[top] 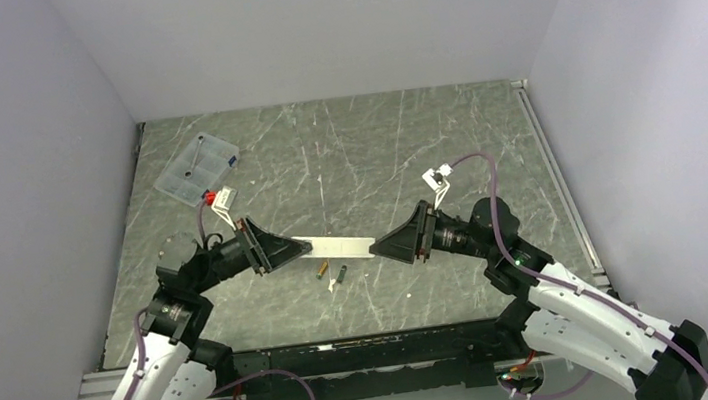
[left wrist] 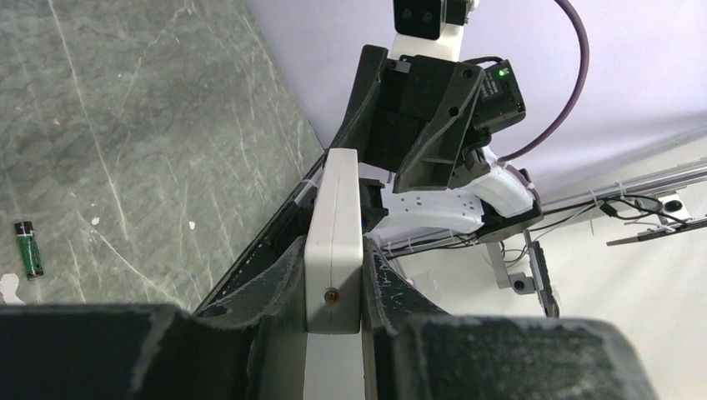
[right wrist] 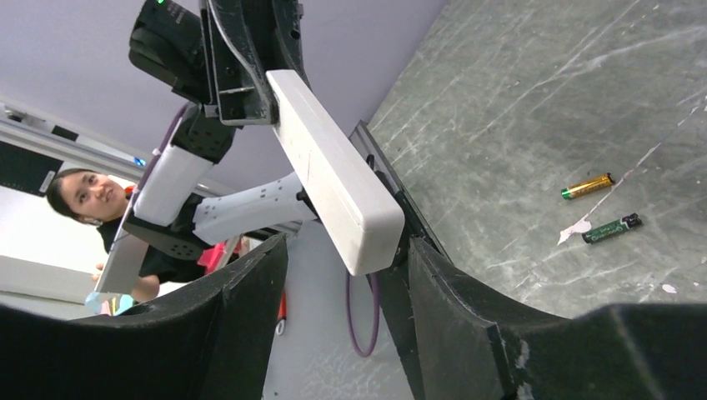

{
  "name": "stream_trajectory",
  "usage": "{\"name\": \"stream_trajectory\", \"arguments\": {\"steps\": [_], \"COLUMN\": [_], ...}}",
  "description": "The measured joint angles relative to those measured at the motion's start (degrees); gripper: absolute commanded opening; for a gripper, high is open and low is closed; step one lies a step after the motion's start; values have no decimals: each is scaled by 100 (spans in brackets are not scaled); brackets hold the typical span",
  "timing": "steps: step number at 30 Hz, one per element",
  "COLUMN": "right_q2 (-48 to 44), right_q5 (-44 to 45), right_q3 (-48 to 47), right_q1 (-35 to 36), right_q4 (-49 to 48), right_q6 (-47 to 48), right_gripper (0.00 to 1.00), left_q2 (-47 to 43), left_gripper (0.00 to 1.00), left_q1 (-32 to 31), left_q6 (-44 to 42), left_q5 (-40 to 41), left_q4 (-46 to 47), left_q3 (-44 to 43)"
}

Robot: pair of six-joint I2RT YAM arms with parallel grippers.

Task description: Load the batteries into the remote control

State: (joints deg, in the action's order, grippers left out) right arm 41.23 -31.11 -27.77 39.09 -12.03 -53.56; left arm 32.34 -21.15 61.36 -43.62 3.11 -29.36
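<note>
One clear plastic compartment box (top: pixel 196 167), upper left; contents indiscernible. Slim white rectangular remote control (top: pixel 340 249), centre: left gripper (top: pixel 299 249) clamps one end, right gripper (top: pixel 377 248) parted around other. Copper-orange battery (top: pixel 322 268), dark green battery (top: pixel 342 276) lie just below.

The top view looks down from the near side over the whole surface (top: pixel 374 147), while both wrist views, close in, face each other along the remote (left wrist: pixel 333 242).
</note>
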Motion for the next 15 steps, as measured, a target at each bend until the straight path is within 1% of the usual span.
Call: {"name": "stream_trajectory", "arguments": {"steps": [15], "right_q2": [197], "right_q5": [55], "right_q3": [0], "right_q1": [-26], "right_q4": [-308], "right_q6": [-151], "right_gripper": [51], "left_q2": [11], "left_gripper": [0], "left_q1": [7], "left_q6": [304], "left_q5": [98], "left_q4": [356], "left_q3": [214]}}
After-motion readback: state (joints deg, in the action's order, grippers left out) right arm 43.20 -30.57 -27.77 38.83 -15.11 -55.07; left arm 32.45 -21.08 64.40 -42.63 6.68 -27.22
